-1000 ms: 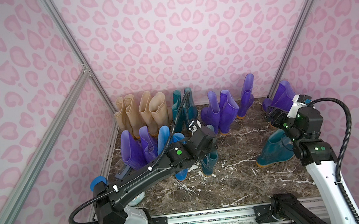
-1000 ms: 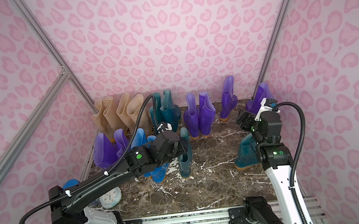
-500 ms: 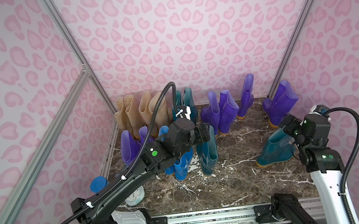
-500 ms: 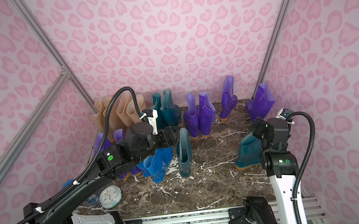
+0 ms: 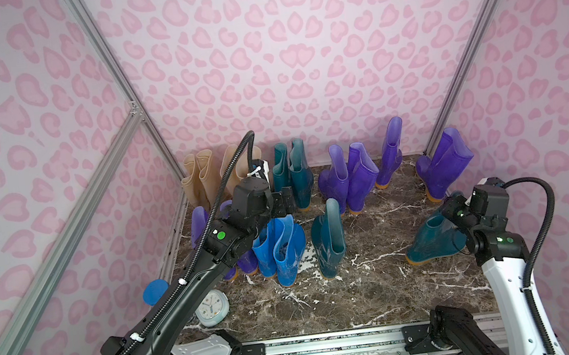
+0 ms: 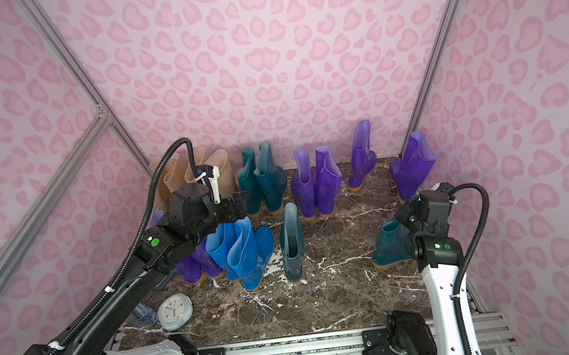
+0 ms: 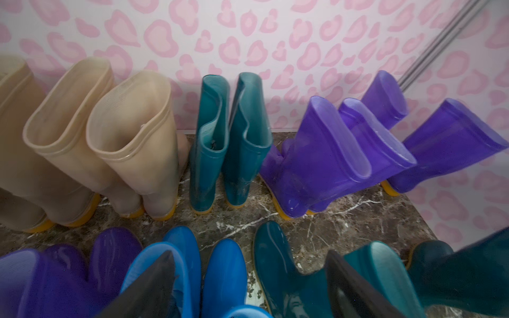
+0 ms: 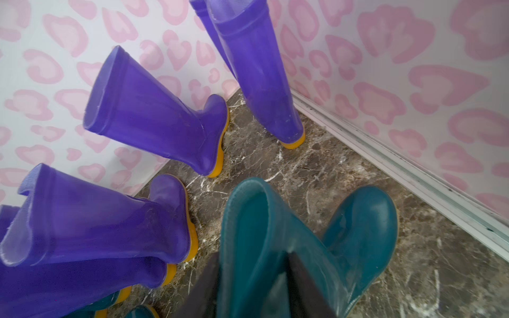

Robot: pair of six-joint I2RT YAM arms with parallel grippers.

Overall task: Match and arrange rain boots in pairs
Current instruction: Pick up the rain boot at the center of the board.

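Two blue boots (image 5: 280,251) sit under the wide-open, empty left fingers (image 7: 154,286). The right fingers (image 8: 305,286) pinch a teal boot (image 8: 358,234) by its cuff.

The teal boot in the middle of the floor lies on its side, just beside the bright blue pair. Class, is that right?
Not quite. The teal boot is not on its side: it stands upright on its sole, with the shaft opening facing up. It is indeed just beside the bright blue pair. Both top views show this.
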